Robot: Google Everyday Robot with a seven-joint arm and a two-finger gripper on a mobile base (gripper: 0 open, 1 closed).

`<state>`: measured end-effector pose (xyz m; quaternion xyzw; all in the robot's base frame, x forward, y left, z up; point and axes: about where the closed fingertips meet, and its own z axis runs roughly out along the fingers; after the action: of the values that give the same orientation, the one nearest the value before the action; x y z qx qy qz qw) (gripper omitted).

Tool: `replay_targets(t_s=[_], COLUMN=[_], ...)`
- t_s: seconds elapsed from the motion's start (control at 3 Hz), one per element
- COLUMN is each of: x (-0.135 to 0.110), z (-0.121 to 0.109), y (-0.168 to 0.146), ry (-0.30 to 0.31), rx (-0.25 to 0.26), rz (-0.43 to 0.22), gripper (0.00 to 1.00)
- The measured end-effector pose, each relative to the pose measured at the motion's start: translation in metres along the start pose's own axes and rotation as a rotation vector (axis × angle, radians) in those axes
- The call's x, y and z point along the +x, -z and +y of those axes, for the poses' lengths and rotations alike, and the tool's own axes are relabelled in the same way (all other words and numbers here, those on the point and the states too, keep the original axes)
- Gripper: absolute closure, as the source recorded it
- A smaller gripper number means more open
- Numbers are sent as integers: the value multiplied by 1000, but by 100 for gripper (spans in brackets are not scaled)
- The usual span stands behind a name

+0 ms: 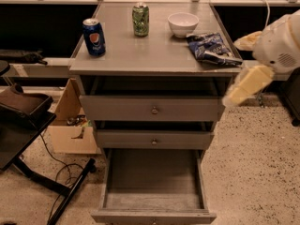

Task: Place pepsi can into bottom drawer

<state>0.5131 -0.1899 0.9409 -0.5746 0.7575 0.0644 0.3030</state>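
Observation:
The pepsi can [94, 36] is dark blue with a round logo. It stands upright at the front left of the grey cabinet top [150, 55]. The bottom drawer [152, 215] is pulled open at the foot of the cabinet and its inside shows nothing in it. My gripper [243, 87] is the cream-coloured end of the arm at the right. It hangs in the air beside the cabinet's front right corner, a little higher than the cabinet top, far from the can and holding nothing that shows.
A green can [140, 19], a white bowl [183, 23] and a dark chip bag [211, 48] share the cabinet top. The two upper drawers [152, 109] are partly open. A cardboard box [70, 125], a black stand and cables are on the floor at left.

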Motion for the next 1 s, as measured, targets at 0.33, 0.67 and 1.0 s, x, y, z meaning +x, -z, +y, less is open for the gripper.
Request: replay_targets(t_s=[0.33, 0.67, 1.0], x=[-55, -93, -99], z=[-60, -103, -120], y=[-64, -82, -83], ry=[-54, -130, -158], rx=[32, 109, 167], rz=[-405, -624, -652], gripper=[0, 0, 0])
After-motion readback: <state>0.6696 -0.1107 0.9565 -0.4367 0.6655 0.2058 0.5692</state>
